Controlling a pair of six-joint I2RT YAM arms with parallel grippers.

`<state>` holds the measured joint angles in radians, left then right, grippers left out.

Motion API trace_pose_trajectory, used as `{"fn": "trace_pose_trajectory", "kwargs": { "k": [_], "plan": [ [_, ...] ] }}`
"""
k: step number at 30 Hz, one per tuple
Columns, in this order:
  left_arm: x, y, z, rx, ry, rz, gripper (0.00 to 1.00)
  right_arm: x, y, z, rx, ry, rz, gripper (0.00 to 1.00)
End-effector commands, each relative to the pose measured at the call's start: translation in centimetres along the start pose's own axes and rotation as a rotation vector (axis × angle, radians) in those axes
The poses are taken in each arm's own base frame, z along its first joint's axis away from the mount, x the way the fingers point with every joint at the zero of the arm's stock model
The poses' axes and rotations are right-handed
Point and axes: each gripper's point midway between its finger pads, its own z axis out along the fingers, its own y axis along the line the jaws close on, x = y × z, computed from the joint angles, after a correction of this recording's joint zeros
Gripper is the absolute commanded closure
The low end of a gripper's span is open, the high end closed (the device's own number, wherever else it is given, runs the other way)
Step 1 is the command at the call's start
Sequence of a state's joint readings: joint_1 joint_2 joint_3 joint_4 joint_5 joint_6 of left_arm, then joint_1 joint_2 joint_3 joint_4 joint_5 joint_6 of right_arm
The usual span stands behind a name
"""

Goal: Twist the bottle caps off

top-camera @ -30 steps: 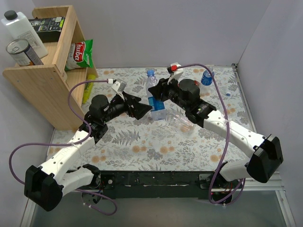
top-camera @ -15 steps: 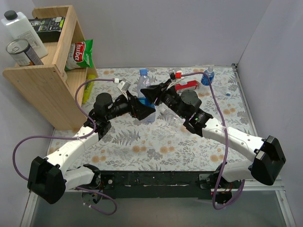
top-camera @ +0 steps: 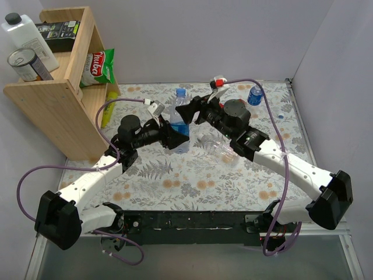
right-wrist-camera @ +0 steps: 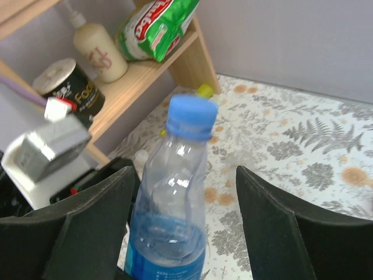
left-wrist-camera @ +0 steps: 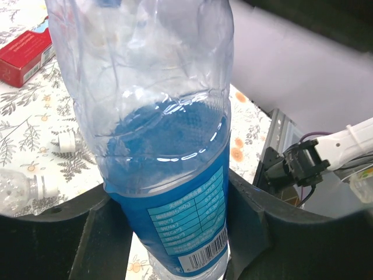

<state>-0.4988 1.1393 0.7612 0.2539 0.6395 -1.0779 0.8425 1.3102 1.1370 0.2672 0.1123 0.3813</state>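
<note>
The left gripper [left-wrist-camera: 175, 224] is closed on the label part of the upright bottle [top-camera: 179, 119], near the table middle. Its blue cap [right-wrist-camera: 192, 116] sits at the top, above the wide-open jaws of the right gripper [right-wrist-camera: 185, 172], which do not touch it. The bottle looks thin, light and easily dented. The cap looks stiff, so pinch its sides. I count three water bottles: the second bottle [top-camera: 220, 147] lies at 4 o'clock and the third bottle [top-camera: 254, 95] is at 2 o'clock.

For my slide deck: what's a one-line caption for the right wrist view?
Right gripper, jaws open, faces an upright water bottle, its blue cap still on, wooden shelf behind.
</note>
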Motion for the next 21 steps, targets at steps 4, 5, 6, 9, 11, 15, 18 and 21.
{"fn": "trace_pose_trajectory", "kwargs": {
  "k": [4, 5, 6, 9, 11, 15, 18, 21],
  "plan": [
    [-0.1, 0.4, -0.2, -0.016, 0.022, 0.088, 0.58, -7.2, -0.7, -1.5, -0.008, -0.057, -0.001, 0.24],
    [-0.1, 0.3, -0.2, -0.014, 0.021, 0.098, 0.58, -7.1, -0.9, -1.4, -0.003, -0.047, 0.002, 0.25],
    [0.0, 0.2, -0.2, -0.012, 0.025, 0.101, 0.58, -6.6, -0.8, -1.1, -0.022, -0.009, 0.004, 0.25],
    [0.2, 0.1, -0.1, -0.008, 0.031, 0.111, 0.58, -6.9, -0.4, -0.5, -0.050, 0.023, 0.009, 0.27],
    [0.3, 0.1, 0.0, -0.008, 0.037, 0.114, 0.59, -7.1, 0.1, -0.1, -0.077, 0.031, 0.013, 0.28],
    [0.4, 0.0, 0.1, -0.009, 0.043, 0.119, 0.59, -6.3, 0.7, 0.6, -0.112, 0.085, 0.027, 0.30],
    [0.4, -0.1, 0.0, -0.009, 0.044, 0.126, 0.59, -5.6, 0.7, 1.2, -0.114, 0.120, 0.033, 0.32],
    [0.4, 0.0, 0.0, -0.012, 0.044, 0.130, 0.60, -5.0, 0.5, 1.6, -0.110, 0.142, 0.040, 0.33]
  ]
}}
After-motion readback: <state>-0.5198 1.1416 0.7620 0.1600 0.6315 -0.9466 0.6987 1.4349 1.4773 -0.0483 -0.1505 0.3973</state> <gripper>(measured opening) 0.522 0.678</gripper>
